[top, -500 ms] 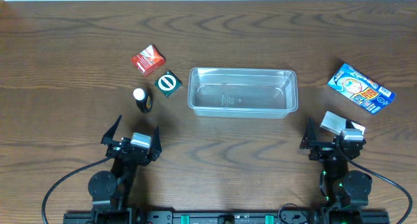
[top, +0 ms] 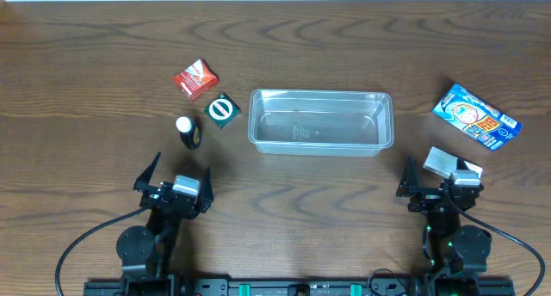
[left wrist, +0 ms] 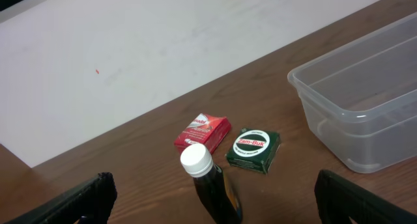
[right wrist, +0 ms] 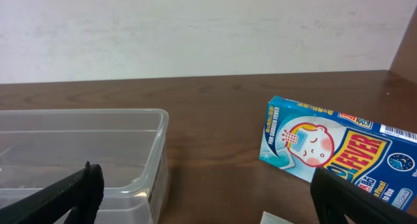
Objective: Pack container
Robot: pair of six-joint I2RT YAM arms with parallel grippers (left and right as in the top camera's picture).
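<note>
The clear plastic container [top: 320, 122] stands empty at the table's middle; it also shows in the left wrist view [left wrist: 365, 113] and the right wrist view [right wrist: 78, 159]. A red packet [top: 195, 78], a green box [top: 222, 110] and a dark bottle with a white cap [top: 188, 132] lie left of it. A blue printed packet [top: 476, 116] and a small white-grey packet [top: 443, 163] lie to its right. My left gripper [top: 172, 182] is open and empty near the front edge, in front of the bottle [left wrist: 212, 185]. My right gripper [top: 441, 180] is open and empty, beside the white-grey packet.
The wooden table [top: 103, 64] ends at a white wall along the far edge. The blue packet [right wrist: 339, 149] lies right of the container in the right wrist view. The red packet [left wrist: 202, 131] and green box [left wrist: 254, 150] lie ahead of the left gripper.
</note>
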